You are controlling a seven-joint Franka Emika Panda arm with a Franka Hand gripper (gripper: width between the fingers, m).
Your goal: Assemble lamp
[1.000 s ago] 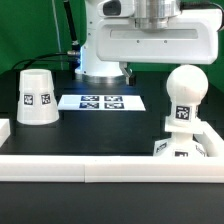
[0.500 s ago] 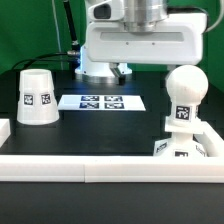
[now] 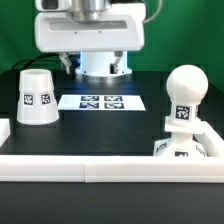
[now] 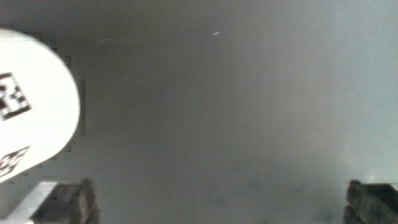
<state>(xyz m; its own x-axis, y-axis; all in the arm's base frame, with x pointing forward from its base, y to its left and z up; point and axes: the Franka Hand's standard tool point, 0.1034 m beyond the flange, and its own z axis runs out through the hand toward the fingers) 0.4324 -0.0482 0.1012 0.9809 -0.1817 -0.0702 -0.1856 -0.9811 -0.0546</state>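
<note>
The white tapered shade [image 3: 37, 97] stands on the black table at the exterior view's left, with a tag on its side. Part of it shows in the wrist view [image 4: 32, 100]. The ball-headed bulb [image 3: 183, 93] stands upright on the square base block [image 3: 180, 148] at the exterior view's right. My gripper [image 3: 95, 65] hangs high above the table's middle, a little right of the shade and well left of the bulb. Its jaws are wide open and empty, and both fingertips [image 4: 63, 205] show in the wrist view.
The marker board [image 3: 101, 101] lies flat between the shade and the bulb. A long white rail [image 3: 110, 165] runs along the front edge, with a short piece at the left. The arm's white pedestal [image 3: 103, 62] stands at the back.
My gripper has moved toward the exterior view's left, from above the middle right to nearer the shade. The shade, bulb and base have not moved.
</note>
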